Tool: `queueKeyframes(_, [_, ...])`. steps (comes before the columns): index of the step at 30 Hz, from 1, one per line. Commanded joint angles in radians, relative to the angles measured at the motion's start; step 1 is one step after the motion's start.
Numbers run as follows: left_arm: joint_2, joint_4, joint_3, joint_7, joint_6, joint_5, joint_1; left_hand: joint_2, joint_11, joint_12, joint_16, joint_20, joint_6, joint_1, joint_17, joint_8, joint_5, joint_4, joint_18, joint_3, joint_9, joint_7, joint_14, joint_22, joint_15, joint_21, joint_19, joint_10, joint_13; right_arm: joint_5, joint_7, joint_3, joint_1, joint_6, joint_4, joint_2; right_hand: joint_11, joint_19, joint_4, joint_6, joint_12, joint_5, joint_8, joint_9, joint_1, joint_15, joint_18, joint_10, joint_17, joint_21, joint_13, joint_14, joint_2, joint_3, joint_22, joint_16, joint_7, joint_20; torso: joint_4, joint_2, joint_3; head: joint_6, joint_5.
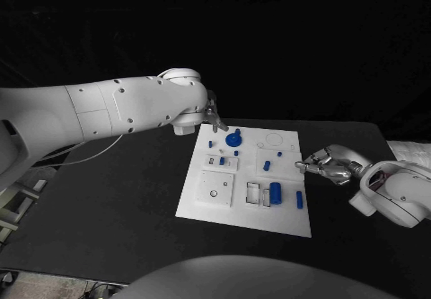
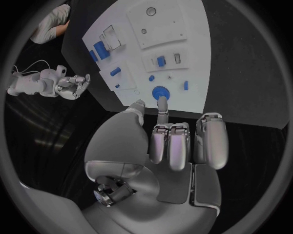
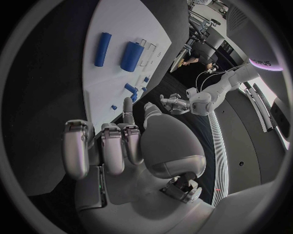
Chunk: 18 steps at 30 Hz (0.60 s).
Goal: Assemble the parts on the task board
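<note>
Left hand (image 1: 212, 117) hangs at the board's far left corner. From the head view little of it shows past the bulky white forearm, only finger ends just above the blue gear (image 1: 233, 137). The left wrist view (image 2: 177, 141) fills that in: most fingers curled against the palm, one finger and the thumb reaching out toward the gear (image 2: 160, 91), the fingertip at its rim. Whether tip and gear touch, cannot tell. Nothing held.

Right hand (image 1: 325, 165) sits at the board's right edge, about mid-way along it, fingers bent inward and empty. Its own wrist view (image 3: 122, 146) shows the same: fingers folded down, one finger stretched out toward the board (image 3: 122, 58), nothing in the grasp. That view also catches the left hand (image 3: 174, 103) across the board, small, fingers partly curled.

Board (image 1: 202, 208), white, lies in the middle of the black table (image 1: 108, 199). Head view lays out the parts: gear at the far end, a small peg (image 1: 266, 165) in the middle, a wide blue block (image 1: 276, 194) and a slim bar (image 1: 299, 199) at the near right. The round holes (image 2: 151, 11) of the near left plates come out plainly in the left wrist view; the right wrist view brings the block (image 3: 131, 56) and bar (image 3: 102, 48) up close, lying flat, side by side, apart.
</note>
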Motion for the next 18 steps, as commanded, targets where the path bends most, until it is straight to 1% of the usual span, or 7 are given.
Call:
queueKeyframes(1, [0.034,-0.074,-0.006,0.016,0.077,0.028,0.004,-0.007,0.006,0.002,0.003,0.005,0.009,0.064,0.263,-0.034,0.022,-0.012,-0.011,0.033,-0.038,0.005,0.103,0.227,0.01,0.013,0.056,0.104,0.263,0.0,0.03,0.0,-0.001,-0.012,0.004,0.002,0.006,0.003,0.002,-0.002,0.004,0.004,-0.006,-0.002,0.006,0.007,0.006,0.106,0.263,0.003,0.263,0.103,0.001,-0.006,0.216,0.003,0.005,0.0,-0.0011,0.002,0.0001,0.0,0.001])
queueKeyframes(3, [0.057,-0.119,-0.009,0.024,0.098,0.002,-0.003,-0.017,0.004,0.002,0.003,0.005,0.028,0.096,0.263,-0.046,0.035,-0.014,-0.013,0.053,-0.058,0.003,0.103,0.229,0.009,0.022,0.059,0.104,0.263,0.002,0.034,0.0,-0.001,-0.014,0.006,0.001,0.006,0.005,0.003,-0.001,0.004,0.004,-0.006,-0.002,0.006,0.007,0.006,0.106,0.263,0.005,0.263,0.103,0.002,-0.006,0.216,0.003,0.005,0.0,0.0004,0.003,-0.0006,0.0,-0.003])
queueKeyframes(6, [0.099,-0.196,-0.008,0.022,0.142,-0.048,-0.03,-0.037,-0.002,0.002,0.003,0.005,0.069,0.112,0.263,-0.056,0.004,0.002,-0.013,0.076,-0.083,-0.003,0.103,0.23,0.006,0.026,0.06,0.104,0.263,0.005,0.038,0.0,0.0,-0.016,0.011,0.001,0.006,0.006,0.003,-0.001,0.004,0.004,-0.006,-0.002,0.006,0.007,0.005,0.106,0.263,0.006,0.263,0.103,0.002,-0.007,0.217,0.003,0.005,0.0,0.0,0.002,-0.0005,0.0,-0.007])
queueKeyframes(7, [0.118,-0.23,-0.006,0.019,0.159,-0.066,-0.043,-0.044,-0.004,0.002,0.003,0.003,0.087,0.106,0.263,-0.057,-0.011,0.005,-0.013,0.08,-0.091,-0.006,0.103,0.229,0.004,0.025,0.06,0.104,0.263,0.005,0.039,0.0,0.0,-0.015,0.014,-0.001,0.006,0.007,0.003,-0.001,0.004,0.004,-0.006,-0.002,0.005,0.007,0.005,0.106,0.263,0.006,0.263,0.103,0.003,-0.007,0.217,0.003,0.005,0.0,-0.0001,0.003,-0.0008,0.0,-0.009])
queueKeyframes(9, [0.142,-0.271,-0.005,0.018,0.171,-0.089,-0.06,-0.049,-0.007,0.002,0.003,0.002,0.107,0.1,0.263,-0.052,-0.019,0.006,-0.013,0.083,-0.093,-0.01,0.103,0.229,0.003,0.024,0.059,0.104,0.263,0.006,0.039,0.0,0.0,-0.015,0.017,-0.003,0.006,0.007,0.003,-0.001,0.004,0.004,-0.006,-0.002,0.005,0.007,0.005,0.106,0.263,0.007,0.263,0.103,0.003,-0.008,0.217,0.003,0.005,0.0,0.0012,0.003,-0.0006,0.0,-0.01])
queueKeyframes(14, [0.198,-0.377,-0.001,0.031,0.16,-0.156,-0.095,-0.073,-0.02,0.002,0.003,-0.007,0.145,0.09,0.263,-0.019,-0.019,0.004,-0.012,0.088,-0.062,-0.027,0.103,0.229,-0.007,0.025,0.059,0.104,0.263,0.007,0.04,0.0,0.0,-0.014,0.019,-0.005,0.006,0.007,0.004,0.0,0.004,0.004,-0.007,-0.002,0.004,0.007,0.005,0.106,0.263,0.007,0.263,0.103,0.004,-0.008,0.217,0.003,0.005,0.0,0.0001,0.003,-0.0009,0.0,-0.007])
queueKeyframes(18, [0.23,-0.442,0.001,0.042,0.158,-0.192,-0.108,-0.087,-0.021,0.002,0.003,-0.01,0.13,0.069,0.263,-0.005,-0.023,0.007,-0.012,0.091,-0.034,-0.027,0.103,0.228,-0.01,0.022,0.057,0.104,0.263,0.007,0.039,0.0,0.0,-0.011,0.02,-0.005,0.006,0.007,0.004,0.0,0.004,0.004,-0.007,-0.002,0.003,0.007,0.005,0.106,0.263,0.007,0.263,0.103,0.005,-0.009,0.217,0.003,0.005,0.0,-0.0003,0.003,-0.0005,0.0,-0.004])
